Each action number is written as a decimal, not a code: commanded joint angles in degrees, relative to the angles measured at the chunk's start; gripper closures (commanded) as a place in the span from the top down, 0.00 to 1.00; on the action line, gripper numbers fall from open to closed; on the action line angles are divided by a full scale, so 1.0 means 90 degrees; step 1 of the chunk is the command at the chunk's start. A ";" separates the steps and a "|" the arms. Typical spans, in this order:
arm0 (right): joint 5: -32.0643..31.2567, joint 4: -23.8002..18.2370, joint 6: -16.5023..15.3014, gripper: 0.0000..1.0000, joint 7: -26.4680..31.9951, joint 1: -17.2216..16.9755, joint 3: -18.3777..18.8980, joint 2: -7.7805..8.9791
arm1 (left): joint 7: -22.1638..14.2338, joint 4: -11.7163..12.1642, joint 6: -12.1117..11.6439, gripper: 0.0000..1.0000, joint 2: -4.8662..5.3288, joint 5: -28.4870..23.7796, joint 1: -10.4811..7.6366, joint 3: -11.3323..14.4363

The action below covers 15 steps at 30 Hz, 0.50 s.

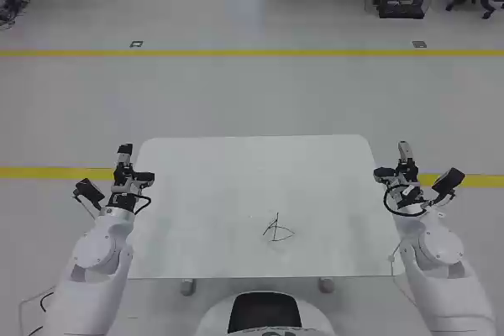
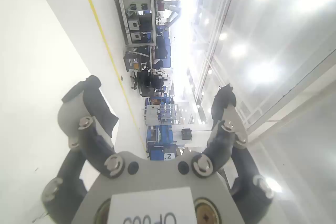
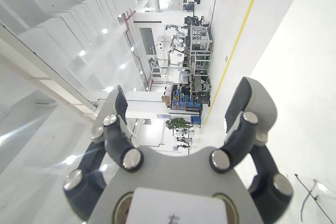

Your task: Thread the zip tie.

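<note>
Left end effector (image 2: pixel 157 86) agape, right end effector (image 3: pixel 181 86) too (empty); zip tie (image 1: pixel 276 228) on table (image 1: pixel 235 168).

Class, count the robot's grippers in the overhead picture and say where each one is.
2. The left gripper hangs open beside the table's left edge; the right gripper hangs open beside its right edge. Neither touches the zip tie.
</note>
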 commanded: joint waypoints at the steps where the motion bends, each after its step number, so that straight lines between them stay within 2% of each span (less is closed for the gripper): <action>1: -0.0212 0.0033 0.0061 1.00 0.0274 0.0160 -0.0086 0.0004 | 0.0000 0.0000 0.0000 1.00 0.0000 0.0000 0.0000 0.0000; 4: -0.0594 0.0054 0.0072 1.00 0.0895 0.0326 -0.0227 0.0030 | 0.0000 0.0000 0.0000 1.00 0.0000 0.0000 0.0000 0.0000; 6: -0.1046 0.0100 0.0121 1.00 0.1642 0.0504 -0.0401 0.0070 | 0.0000 0.0000 0.0000 1.00 0.0000 0.0000 0.0000 0.0000; 7: -0.1160 0.0116 0.0089 1.00 0.1921 0.0565 -0.0476 0.0080 | 0.0000 0.0000 0.0000 1.00 0.0000 0.0000 0.0000 0.0000; 8: -0.1225 0.0121 -0.0132 1.00 0.2281 0.0602 -0.0559 0.0090 | 0.0000 0.0000 0.0000 1.00 0.0000 0.0000 0.0000 0.0000; 15: -0.1225 0.0121 -0.0132 1.00 0.2281 0.0602 -0.0559 0.0090 | 0.0000 0.0000 0.0000 1.00 0.0000 0.0000 0.0000 0.0000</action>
